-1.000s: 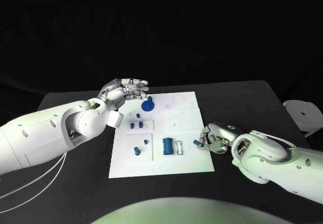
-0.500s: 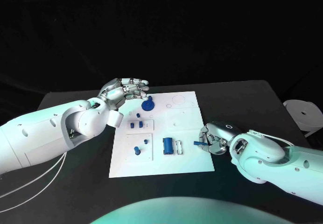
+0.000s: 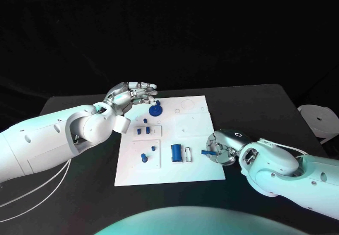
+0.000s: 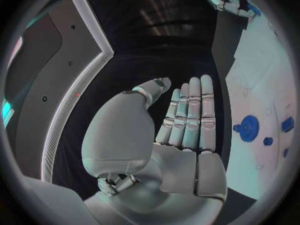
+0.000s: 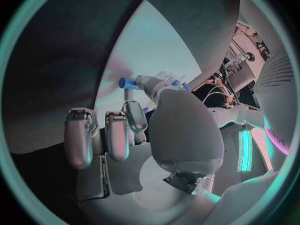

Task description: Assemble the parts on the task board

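The white task board (image 3: 169, 169) lies in the middle of the black table. On it sit a blue gear (image 3: 155, 110), two small blue pieces (image 3: 145, 130), a short blue peg (image 3: 143, 157) and a blue cylinder (image 3: 175, 152). My right hand (image 3: 222, 147) hovers at the board's right edge and pinches a small blue part (image 3: 206, 152) between thumb and finger; the right wrist view shows that part (image 5: 127, 82) sticking out past the fingertips of the hand (image 5: 144, 125). My left hand (image 3: 134, 94) hangs over the board's far left corner. In the left wrist view this hand (image 4: 181, 135) holds nothing, its fingers straight, beside the gear (image 4: 249, 135).
A white round object (image 3: 319, 120) stands beyond the table's right edge. A pale rectangular frame (image 3: 188, 153) lies next to the blue cylinder. Bare black table (image 3: 84, 186) surrounds the board on both sides.
My right hand has shifted slightly toward the board and nearer to me, carrying the small blue part. The left hand has stayed put.
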You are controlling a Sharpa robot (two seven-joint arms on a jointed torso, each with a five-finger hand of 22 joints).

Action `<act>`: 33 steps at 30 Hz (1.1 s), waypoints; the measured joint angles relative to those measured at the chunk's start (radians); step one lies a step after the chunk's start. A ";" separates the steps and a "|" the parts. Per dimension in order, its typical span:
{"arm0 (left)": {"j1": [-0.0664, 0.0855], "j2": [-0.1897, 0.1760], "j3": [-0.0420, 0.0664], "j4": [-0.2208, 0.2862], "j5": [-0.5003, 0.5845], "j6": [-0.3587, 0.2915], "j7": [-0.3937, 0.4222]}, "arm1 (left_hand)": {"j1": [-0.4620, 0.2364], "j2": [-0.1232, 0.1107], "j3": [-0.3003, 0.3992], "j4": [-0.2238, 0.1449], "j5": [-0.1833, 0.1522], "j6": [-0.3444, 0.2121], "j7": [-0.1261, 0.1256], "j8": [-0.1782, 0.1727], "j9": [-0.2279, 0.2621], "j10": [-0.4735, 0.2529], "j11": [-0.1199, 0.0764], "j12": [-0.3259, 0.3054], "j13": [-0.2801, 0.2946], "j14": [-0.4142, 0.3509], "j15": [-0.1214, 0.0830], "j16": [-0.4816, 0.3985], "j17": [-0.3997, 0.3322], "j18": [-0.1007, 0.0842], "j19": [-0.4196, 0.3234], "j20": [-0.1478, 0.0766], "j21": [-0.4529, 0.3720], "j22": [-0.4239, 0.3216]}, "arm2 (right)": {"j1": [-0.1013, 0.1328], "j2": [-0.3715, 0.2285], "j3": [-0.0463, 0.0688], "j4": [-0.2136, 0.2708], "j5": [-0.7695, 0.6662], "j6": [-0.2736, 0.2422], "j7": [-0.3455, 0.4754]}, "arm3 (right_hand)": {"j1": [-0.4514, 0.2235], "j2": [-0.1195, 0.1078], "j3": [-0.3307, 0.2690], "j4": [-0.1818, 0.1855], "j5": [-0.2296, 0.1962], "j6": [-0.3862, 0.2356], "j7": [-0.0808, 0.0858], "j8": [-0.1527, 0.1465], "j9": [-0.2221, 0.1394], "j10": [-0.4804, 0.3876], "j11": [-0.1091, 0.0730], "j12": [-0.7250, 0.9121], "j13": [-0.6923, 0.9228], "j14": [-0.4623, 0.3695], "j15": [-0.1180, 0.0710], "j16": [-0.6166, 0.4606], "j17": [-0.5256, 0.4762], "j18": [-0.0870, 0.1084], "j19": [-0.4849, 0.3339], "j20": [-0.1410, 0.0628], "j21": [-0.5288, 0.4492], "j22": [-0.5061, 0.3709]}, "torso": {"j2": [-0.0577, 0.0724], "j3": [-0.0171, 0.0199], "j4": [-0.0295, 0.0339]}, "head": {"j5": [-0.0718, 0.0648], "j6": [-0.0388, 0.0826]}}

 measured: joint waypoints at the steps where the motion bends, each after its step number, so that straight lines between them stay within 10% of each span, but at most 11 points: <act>1: 0.000 0.000 0.000 0.000 0.000 0.000 0.000 | 0.000 0.000 0.000 0.000 0.000 0.000 0.000 0.000 0.000 0.000 0.000 0.000 0.000 0.000 0.000 0.000 0.000 0.000 0.000 0.000 0.000 0.000 | 0.003 0.001 0.000 0.005 0.000 -0.004 -0.001 | -0.006 0.000 0.004 -0.001 0.000 0.000 0.000 0.001 0.001 0.003 -0.003 0.004 0.001 0.000 0.000 0.000 0.000 0.000 0.000 0.000 0.000 0.000 | 0.000 0.0000 0.0001 | 0.000 0.000; 19: 0.000 0.002 0.000 0.002 -0.001 0.001 -0.001 | 0.000 0.000 0.000 0.000 0.000 0.000 0.000 0.000 0.000 0.000 0.000 0.000 0.001 0.000 0.000 0.000 0.001 0.000 0.000 0.000 0.000 -0.001 | 0.004 0.074 0.001 -0.006 0.125 -0.084 0.004 | -0.096 0.007 0.062 -0.018 0.016 -0.004 -0.004 0.005 0.008 0.010 -0.003 0.010 0.006 0.000 0.000 0.000 0.000 0.000 0.000 0.000 0.008 0.000 | 0.001 -0.0004 0.0002 | 0.003 -0.003; 33: 0.000 0.002 0.000 0.003 -0.001 0.001 -0.003 | 0.000 0.000 0.000 0.000 0.000 0.000 0.000 0.000 0.000 0.000 0.000 0.000 0.001 0.000 0.000 0.000 0.002 0.000 0.000 0.000 0.000 -0.001 | -0.011 0.124 0.000 -0.043 0.210 -0.065 0.005 | -0.208 0.005 0.041 0.050 -0.020 0.011 -0.018 0.009 0.014 0.017 -0.003 0.022 0.013 0.000 0.000 0.004 0.000 0.000 0.000 0.000 0.015 0.001 | 0.001 0.0000 0.0003 | 0.005 -0.008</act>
